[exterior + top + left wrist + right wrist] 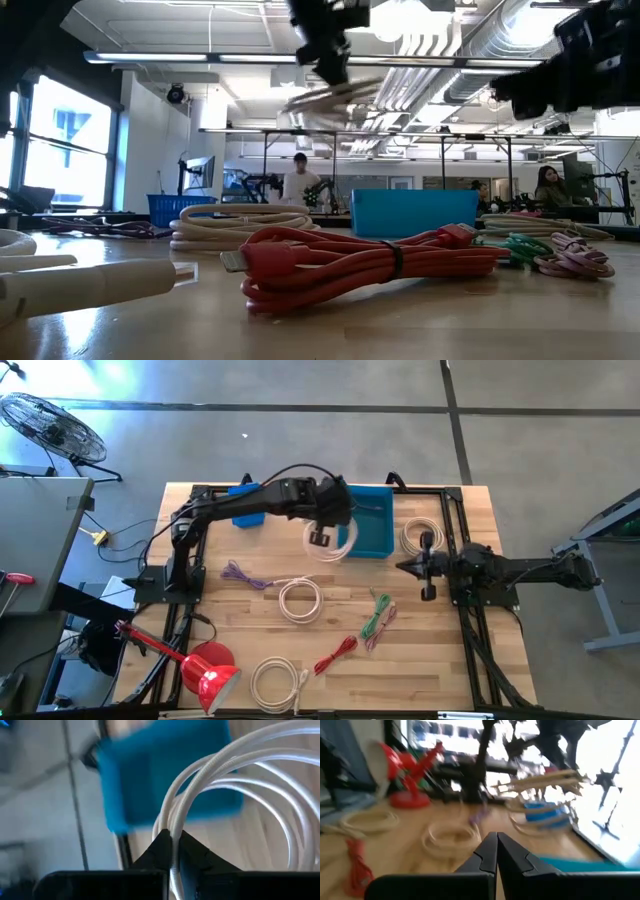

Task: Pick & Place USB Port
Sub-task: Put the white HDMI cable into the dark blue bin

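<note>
My left gripper [322, 536] hangs over the table's far middle, just left of the blue bin [368, 523], and is shut on a white coiled USB cable [328, 547]. In the low view the coil [330, 98] hangs high above the table under the gripper [328, 68], with the bin [414, 213] behind it. The left wrist view shows the coil's loops [235, 780] spreading out in front of the bin [160, 775]. My right gripper [422, 566] waits to the right of the bin, shut and empty [496, 847]. My left gripper pinches the white cable's bundled strands [173, 851] between its two fingers, on one side of the coil. The fingers come from above, pointing down. The coil is lifted clear of the table and hangs tilted below the fingers, its loops loose.
More white coils lie on the table [300, 600], [275, 682], [420, 535]. A purple cable [245, 575], green [378, 612], pink [382, 630] and red [335, 655] cables lie scattered. A red lamp [205, 672] stands at the near left. A black frame [455, 540] borders the work area.
</note>
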Controlling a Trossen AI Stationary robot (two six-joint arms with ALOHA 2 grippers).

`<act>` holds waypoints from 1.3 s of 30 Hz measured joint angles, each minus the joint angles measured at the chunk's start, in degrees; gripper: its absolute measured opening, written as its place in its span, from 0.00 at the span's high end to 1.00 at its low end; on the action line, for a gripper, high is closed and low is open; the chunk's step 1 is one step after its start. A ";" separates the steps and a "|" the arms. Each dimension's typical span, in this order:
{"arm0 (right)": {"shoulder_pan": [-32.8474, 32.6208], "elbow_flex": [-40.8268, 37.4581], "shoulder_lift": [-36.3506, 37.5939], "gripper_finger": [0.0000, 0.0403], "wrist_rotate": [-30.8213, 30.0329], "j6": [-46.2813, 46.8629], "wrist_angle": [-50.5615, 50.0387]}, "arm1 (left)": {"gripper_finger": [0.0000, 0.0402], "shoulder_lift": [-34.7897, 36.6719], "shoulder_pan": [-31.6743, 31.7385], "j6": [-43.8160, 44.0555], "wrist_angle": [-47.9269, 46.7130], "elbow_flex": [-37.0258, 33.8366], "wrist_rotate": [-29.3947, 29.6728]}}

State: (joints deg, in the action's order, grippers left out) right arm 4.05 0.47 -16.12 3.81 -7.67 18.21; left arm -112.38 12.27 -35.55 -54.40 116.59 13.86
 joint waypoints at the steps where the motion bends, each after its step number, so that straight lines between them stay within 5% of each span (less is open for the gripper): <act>1: 0.02 0.00 0.00 1.00 0.80 -0.12 1.60 | 0.98 0.01 -0.29 0.00 1.57 0.74 -0.36; 12: 0.04 0.02 0.00 0.88 -9.65 -0.08 4.80 | 0.98 -0.45 -1.53 -0.60 9.99 1.69 2.16; 24: 0.04 0.00 0.00 0.82 -13.83 -0.04 5.80 | 0.98 -0.50 -1.94 -1.85 13.33 1.69 0.13; 34: 0.10 0.26 -0.01 0.53 -18.72 9.87 5.98 | 0.98 -0.50 -3.12 -6.88 16.95 1.69 0.22; 39: 1.34 0.39 0.00 0.39 -13.26 18.80 8.14 | 0.98 -0.50 -6.02 -14.60 21.54 1.69 0.39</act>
State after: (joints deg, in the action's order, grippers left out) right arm 5.39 0.86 -16.12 -9.45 11.13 26.35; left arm -112.88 6.25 -50.15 -32.86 118.28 14.25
